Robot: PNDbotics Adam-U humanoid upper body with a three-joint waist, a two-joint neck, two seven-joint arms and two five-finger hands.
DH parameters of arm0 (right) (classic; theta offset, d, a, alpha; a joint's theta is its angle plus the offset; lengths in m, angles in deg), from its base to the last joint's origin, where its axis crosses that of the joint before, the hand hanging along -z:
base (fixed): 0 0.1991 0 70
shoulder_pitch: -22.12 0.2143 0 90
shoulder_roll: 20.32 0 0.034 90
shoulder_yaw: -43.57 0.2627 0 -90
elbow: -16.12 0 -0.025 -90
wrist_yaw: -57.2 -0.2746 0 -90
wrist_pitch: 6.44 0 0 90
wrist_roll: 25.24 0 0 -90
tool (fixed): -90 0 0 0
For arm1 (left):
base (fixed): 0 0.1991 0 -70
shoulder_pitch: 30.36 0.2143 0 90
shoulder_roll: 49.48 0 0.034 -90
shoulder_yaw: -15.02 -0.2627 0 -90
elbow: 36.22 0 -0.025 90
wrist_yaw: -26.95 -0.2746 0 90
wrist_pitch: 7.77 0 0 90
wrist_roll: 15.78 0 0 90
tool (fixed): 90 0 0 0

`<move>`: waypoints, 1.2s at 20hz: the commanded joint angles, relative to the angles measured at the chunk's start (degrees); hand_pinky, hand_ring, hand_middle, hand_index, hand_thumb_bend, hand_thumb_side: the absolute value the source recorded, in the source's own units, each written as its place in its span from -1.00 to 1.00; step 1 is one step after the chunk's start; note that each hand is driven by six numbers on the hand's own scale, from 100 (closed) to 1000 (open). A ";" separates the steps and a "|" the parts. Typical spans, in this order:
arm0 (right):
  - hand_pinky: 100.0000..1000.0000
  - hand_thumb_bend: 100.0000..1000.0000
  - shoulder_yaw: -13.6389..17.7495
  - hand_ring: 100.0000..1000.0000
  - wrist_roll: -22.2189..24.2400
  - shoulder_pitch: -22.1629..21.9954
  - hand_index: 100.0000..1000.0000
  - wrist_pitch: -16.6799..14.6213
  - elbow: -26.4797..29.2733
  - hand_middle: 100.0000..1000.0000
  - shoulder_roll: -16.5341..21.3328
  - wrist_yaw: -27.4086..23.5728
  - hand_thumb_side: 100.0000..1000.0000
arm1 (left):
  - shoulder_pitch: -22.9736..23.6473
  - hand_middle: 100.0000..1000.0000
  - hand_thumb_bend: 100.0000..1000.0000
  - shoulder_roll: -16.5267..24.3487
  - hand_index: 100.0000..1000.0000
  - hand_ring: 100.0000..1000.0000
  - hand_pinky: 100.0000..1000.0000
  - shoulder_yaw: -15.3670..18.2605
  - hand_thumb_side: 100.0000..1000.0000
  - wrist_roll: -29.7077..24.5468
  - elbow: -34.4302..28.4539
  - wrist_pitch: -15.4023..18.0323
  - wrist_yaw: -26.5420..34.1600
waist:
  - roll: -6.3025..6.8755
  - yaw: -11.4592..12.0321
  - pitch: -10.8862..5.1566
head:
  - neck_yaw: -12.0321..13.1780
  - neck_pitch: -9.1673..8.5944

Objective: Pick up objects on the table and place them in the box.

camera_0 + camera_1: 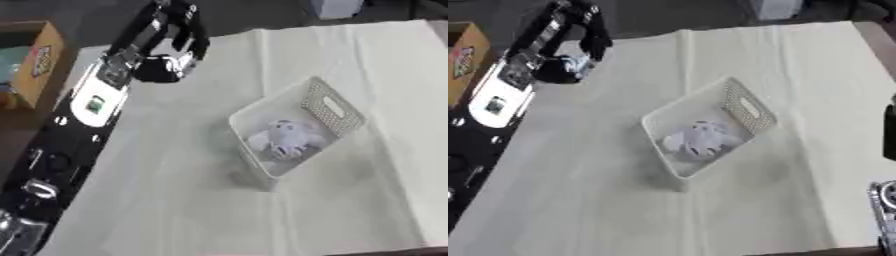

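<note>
Up top-left, your black left hand (166, 67) hangs over cream tablecloth (175, 200), fingers curled, can't tell if anything's inside. White perforated plastic box (337, 111) sits well right and below it, pale plush toy (284, 137) lying inside.

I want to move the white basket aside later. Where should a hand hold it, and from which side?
Probably grip the white basket at the handle slot in its far right end wall, coming from above on the right. The slot lets fingers hook the rim, and that end is unobstructed.
</note>
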 commanded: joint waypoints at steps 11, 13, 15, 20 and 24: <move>-0.49 -1.00 0.49 -0.32 -0.90 2.55 0.43 0.44 -0.57 0.15 1.28 -0.65 0.57 | 24.98 -0.20 -1.00 -12.58 0.44 -0.94 -1.00 3.34 0.28 -10.73 -22.32 -24.82 15.47 | -1.25 2.10 1.29 | -5.27 3.52; -0.49 -1.00 0.29 -0.31 -1.05 3.07 0.44 0.47 -0.90 0.16 1.26 -0.80 0.56 | 26.70 -0.19 -1.00 -12.66 0.46 -0.91 -1.00 2.75 0.33 -12.05 -23.07 -26.37 17.24 | -1.47 2.34 1.64 | -5.52 3.50; -0.49 -1.00 0.04 -0.30 -1.25 3.50 0.44 0.48 -1.29 0.17 1.34 -1.13 0.56 | 27.72 -0.08 -1.00 -12.31 0.54 -0.73 -0.88 1.88 0.54 -13.81 -23.12 -27.27 20.31 | -1.68 2.65 2.06 | -5.40 3.09; -0.49 -1.00 -0.22 -0.29 -1.80 3.91 0.45 0.30 -1.70 0.18 1.50 -1.73 0.56 | 28.43 0.20 -0.82 -12.13 0.72 -0.41 -0.46 0.52 0.90 -18.95 -22.69 -30.68 31.18 | -1.85 2.89 2.55 | -5.05 1.11; -0.49 -1.00 -0.23 -0.30 -2.07 3.86 0.45 0.16 -1.73 0.18 1.62 -2.12 0.57 | 28.21 0.33 -0.70 -11.88 0.78 -0.29 -0.33 0.68 0.97 -22.46 -22.97 -33.07 39.63 | -1.80 2.95 2.85 | -4.81 -0.50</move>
